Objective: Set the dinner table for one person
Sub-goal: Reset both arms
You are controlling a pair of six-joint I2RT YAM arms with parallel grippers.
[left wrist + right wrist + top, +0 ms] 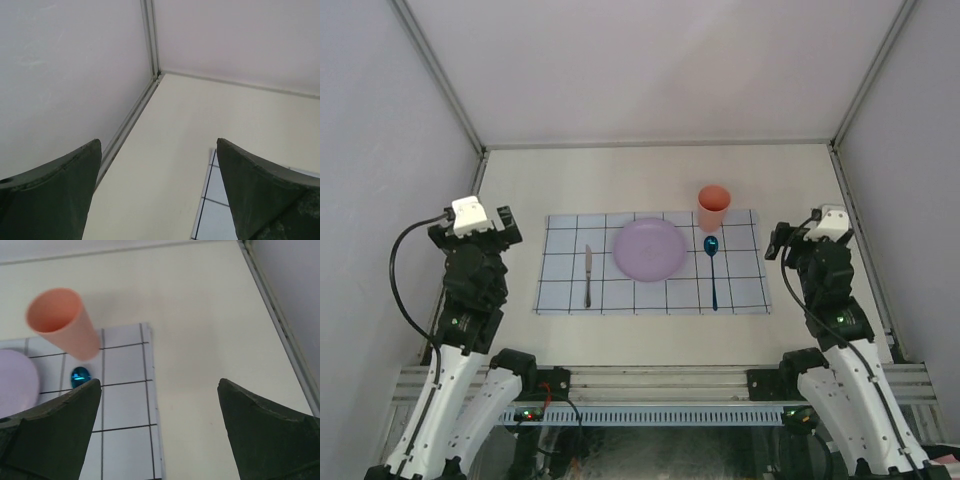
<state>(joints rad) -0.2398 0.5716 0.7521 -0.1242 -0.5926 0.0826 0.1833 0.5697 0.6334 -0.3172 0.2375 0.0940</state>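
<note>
left pincer (157, 145): apart, empty | right pincer (159, 385): apart, empty | risk: right arm swinging left could topple upright cup (713, 208) on cloth's (650, 296) far right

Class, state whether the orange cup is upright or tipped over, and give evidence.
Upright: the orange cup stands on its base on the cloth, open mouth up.

Right wrist view: purple plate (15, 377) cut off by left edge. Blue spoon (79, 376) handle hidden behind right-arm finger (50, 435). Left wrist view: grid cloth (212, 215) cut by bottom edge, partly behind left-arm finger (265, 195).
</note>
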